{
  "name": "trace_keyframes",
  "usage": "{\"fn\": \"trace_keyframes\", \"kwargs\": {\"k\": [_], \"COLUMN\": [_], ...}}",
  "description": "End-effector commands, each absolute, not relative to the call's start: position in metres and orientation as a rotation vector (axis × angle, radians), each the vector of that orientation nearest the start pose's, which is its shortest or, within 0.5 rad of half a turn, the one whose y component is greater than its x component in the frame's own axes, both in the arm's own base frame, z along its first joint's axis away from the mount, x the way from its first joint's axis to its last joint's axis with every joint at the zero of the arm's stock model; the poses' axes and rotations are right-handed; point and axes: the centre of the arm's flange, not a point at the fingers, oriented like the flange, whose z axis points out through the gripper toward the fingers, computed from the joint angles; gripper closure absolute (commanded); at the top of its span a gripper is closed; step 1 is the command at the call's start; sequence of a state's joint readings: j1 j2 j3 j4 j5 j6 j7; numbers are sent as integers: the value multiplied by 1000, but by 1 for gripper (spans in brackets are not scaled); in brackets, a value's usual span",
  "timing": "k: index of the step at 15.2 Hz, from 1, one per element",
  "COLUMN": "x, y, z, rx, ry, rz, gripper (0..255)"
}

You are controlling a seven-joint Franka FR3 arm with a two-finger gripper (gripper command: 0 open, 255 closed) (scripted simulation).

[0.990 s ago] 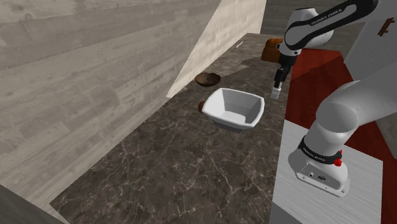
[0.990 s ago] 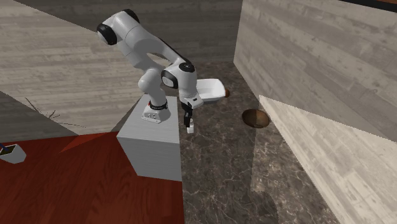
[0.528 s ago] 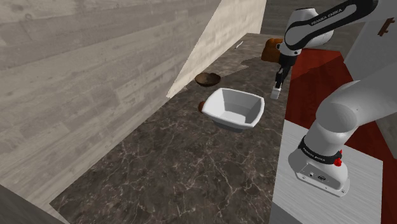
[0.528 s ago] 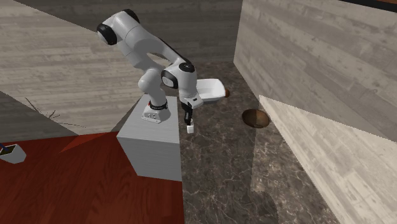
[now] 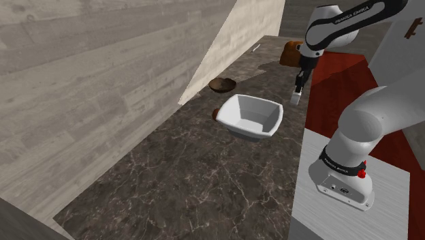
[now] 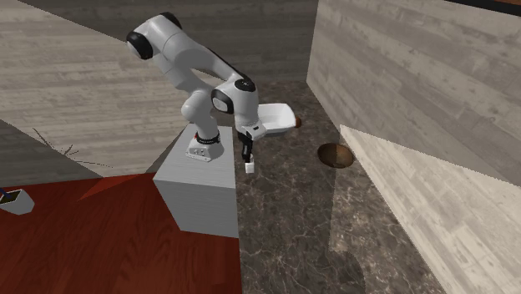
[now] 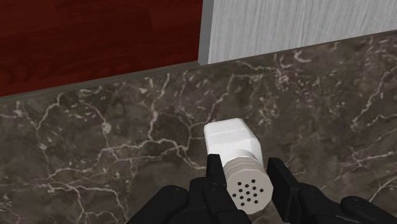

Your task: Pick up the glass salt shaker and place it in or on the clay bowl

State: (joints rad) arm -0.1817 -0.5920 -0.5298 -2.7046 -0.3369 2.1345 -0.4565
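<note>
My hand (image 7: 246, 169) grips the white salt shaker (image 7: 234, 151) over the bench (image 5: 204, 170) by the stand (image 6: 200, 196), so I should carry it slowly past the white dish (image 5: 250, 116) and lower it gently into the brown bowl (image 5: 223, 84).

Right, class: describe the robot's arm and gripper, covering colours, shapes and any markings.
The arm is white, built of rounded tubular links with dark bands at the joints; one link carries light FRANKA EMIKA lettering. The gripper is all black, with two blocky fingers.
</note>
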Motion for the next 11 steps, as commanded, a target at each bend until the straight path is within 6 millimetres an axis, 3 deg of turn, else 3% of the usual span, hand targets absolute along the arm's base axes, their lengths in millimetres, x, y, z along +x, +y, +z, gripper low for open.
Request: {"fn": "trace_keyframes", "kwargs": {"k": [1,11], "x": [272,272], "y": [-237,-237], "z": [391,444], "rx": [-3129,-3129], "ry": [-19,-19], "rz": [19,19], "gripper": [255,255]}}
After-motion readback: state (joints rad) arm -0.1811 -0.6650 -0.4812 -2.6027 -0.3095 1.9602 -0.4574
